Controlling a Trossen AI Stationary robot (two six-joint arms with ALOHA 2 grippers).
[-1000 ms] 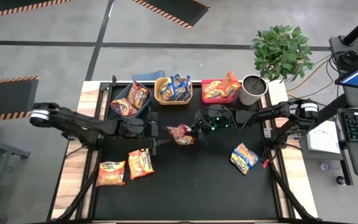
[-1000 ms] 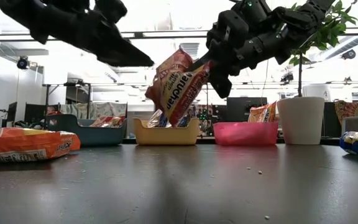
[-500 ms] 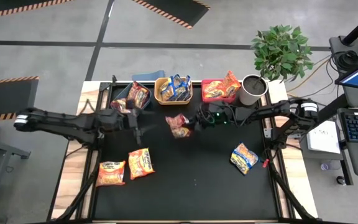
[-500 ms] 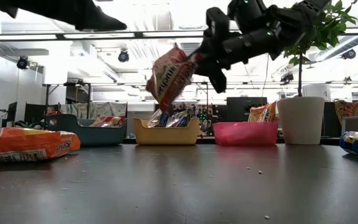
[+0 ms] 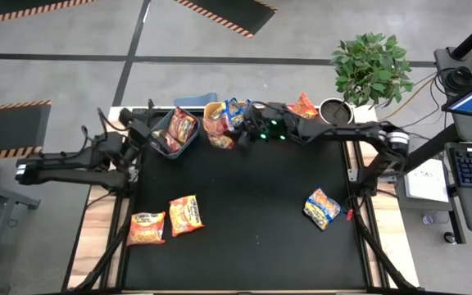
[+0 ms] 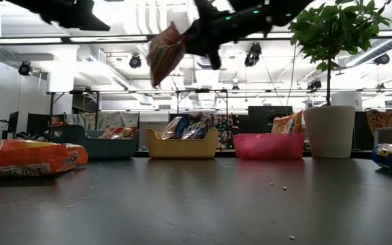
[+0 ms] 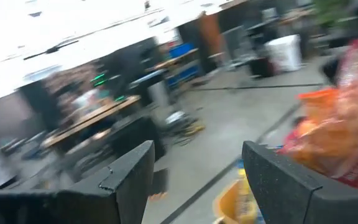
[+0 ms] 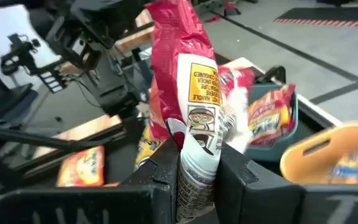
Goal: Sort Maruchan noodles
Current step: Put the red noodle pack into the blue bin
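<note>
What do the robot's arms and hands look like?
Both arms are long, thin and black, built from jointed tubes. The left arm has a pale silvery cap at its outer joint, as does the right arm. Small green lights glow near the right hand. The left hand has two flat, dark, angular fingers.

Dark jointed arms, green lights glowing on the right arm [image 5: 326,133].

Three bins are counted: blue bin [image 6: 101,147], yellow bin [image 6: 182,145], red bin [image 6: 269,145]. Three loose Maruchan packets [image 5: 146,227] [image 5: 185,215] [image 5: 322,207] are counted on the mat. One held packet [image 5: 220,131] is counted in the air. Two are counted in the blue bin. Counts in the other bins can't be told. One potted plant [image 5: 371,65] is counted.
</note>
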